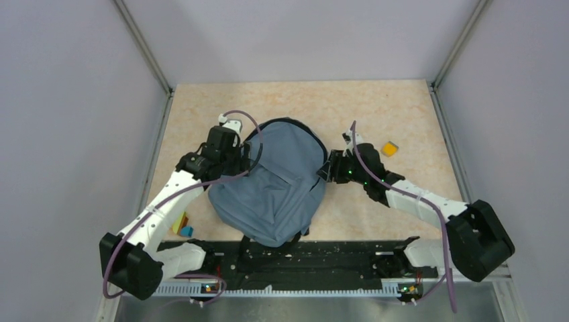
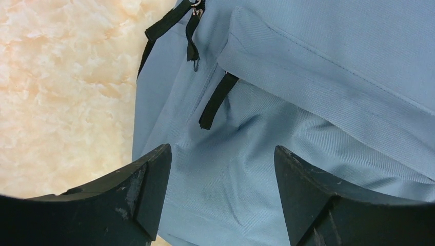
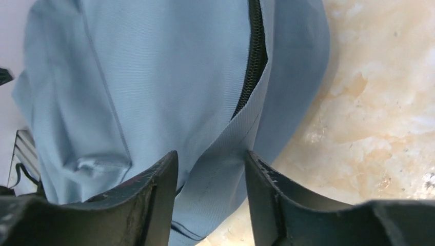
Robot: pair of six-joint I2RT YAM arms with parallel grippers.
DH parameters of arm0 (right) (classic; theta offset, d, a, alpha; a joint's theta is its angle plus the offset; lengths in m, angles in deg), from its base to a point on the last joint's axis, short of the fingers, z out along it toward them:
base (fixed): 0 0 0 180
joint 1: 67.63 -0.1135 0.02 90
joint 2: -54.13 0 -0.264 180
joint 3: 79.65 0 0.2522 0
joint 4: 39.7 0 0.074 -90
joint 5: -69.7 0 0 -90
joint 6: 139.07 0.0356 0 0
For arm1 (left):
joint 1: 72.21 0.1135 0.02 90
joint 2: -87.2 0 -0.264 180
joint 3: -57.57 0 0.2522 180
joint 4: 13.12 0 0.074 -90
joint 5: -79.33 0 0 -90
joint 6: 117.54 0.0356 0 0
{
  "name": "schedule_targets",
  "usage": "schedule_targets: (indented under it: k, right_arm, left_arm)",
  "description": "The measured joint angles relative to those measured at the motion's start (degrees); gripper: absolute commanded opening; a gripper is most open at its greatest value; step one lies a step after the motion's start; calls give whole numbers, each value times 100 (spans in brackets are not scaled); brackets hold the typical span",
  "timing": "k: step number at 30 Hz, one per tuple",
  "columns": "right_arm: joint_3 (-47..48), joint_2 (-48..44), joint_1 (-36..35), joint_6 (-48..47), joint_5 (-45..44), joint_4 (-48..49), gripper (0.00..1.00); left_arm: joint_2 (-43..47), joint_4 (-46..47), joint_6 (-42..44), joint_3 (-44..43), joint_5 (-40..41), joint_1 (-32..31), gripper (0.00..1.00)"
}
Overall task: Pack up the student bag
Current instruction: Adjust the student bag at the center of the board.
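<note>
The grey-blue student bag (image 1: 275, 184) lies flat in the middle of the table, front pocket up. My left gripper (image 1: 245, 158) is at its upper left side. In the left wrist view it (image 2: 221, 177) is open and empty, with bag fabric (image 2: 308, 77) and black zipper pulls (image 2: 215, 100) just beyond the jaws. My right gripper (image 1: 325, 171) is at the bag's right edge. In the right wrist view it (image 3: 211, 174) is open and straddles a fabric flap (image 3: 225, 148) beside the partly open black zipper (image 3: 255, 56).
A yellow block (image 1: 389, 148) lies on the table to the right of the right gripper. Small coloured blocks (image 1: 181, 225) lie near the left arm at the front left. A black base rail (image 1: 335, 258) runs along the near edge. Walls enclose the table.
</note>
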Motion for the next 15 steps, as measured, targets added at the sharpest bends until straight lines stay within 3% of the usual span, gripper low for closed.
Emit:
schedule_targets:
  k: [1,3,5,13,15]
  right_arm:
    - [13,146,-4,17,-7,22,39]
    - [76,404,-4,2,-55,15,16]
    - [225,643,-9,-39,-146,-98,0]
    - [1355,1554,83,-487,-743,-417,0]
    - [1727,1827,151,-658,-881,-433,0]
  left_arm:
    - [0,-7,42,0,-33,20,78]
    - [0,0,116,0,-162,55,78]
    - [-2,0,201,0,-293,83,78]
    - [-195,-2,321,-11,-557,120,76]
    - [-234,0,323,-11,-597,131,70]
